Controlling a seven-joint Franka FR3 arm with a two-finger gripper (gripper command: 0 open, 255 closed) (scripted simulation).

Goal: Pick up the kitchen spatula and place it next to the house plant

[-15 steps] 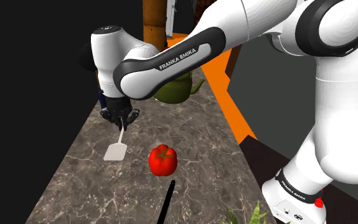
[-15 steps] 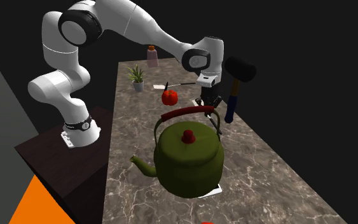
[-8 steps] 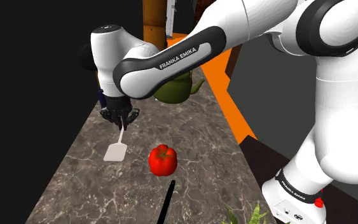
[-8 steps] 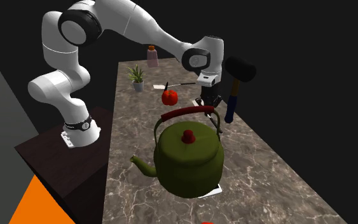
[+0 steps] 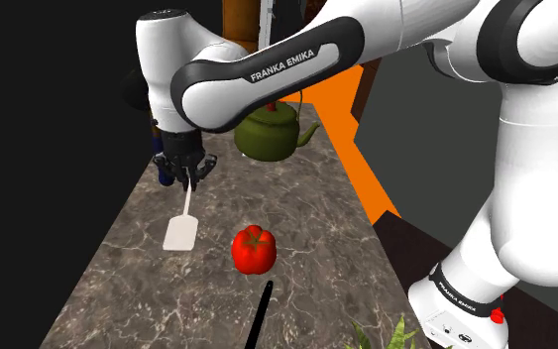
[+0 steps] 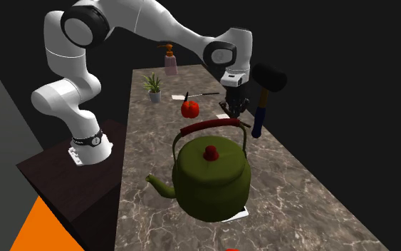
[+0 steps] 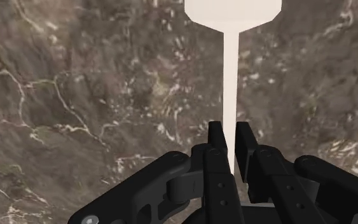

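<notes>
Shoulder view: the tool (image 5: 186, 178) hangs under the white arm (image 5: 267, 74) and points down at the marbled table (image 5: 306, 213). Its two black fingers are drawn narrow onto the upper end of the spatula (image 5: 180, 230). The spatula is white, with a thin handle and a flat square blade. It hangs straight below the tool, blade lowest, leaning a little toward the shoulder view's left. The blade is low over the table, on the side away from the stand (image 5: 460, 302); whether it touches the stone cannot be told.

In the wrist view the fingers (image 7: 215, 141) clasp the handle from both sides. The rest of the handle runs straight out ahead of them to the blade, with the veined table behind it.

A red pepper (image 5: 254, 249) sits just beside the blade, toward the stand, and a thin black rod (image 5: 261, 309) lies nearer the camera than the pepper. A green kettle (image 5: 272, 135) stands beyond the tool.

In the second exterior view the house plant (image 6: 152, 87) stands in a small pot near the table's far end, on the arm's side. It is well apart from the tool (image 6: 234, 108), with the pepper between them. A hammer (image 6: 263, 96) stands just beside the tool, toward that view's right. A pink bottle (image 6: 171, 63) stands at the far edge of the table.
</notes>
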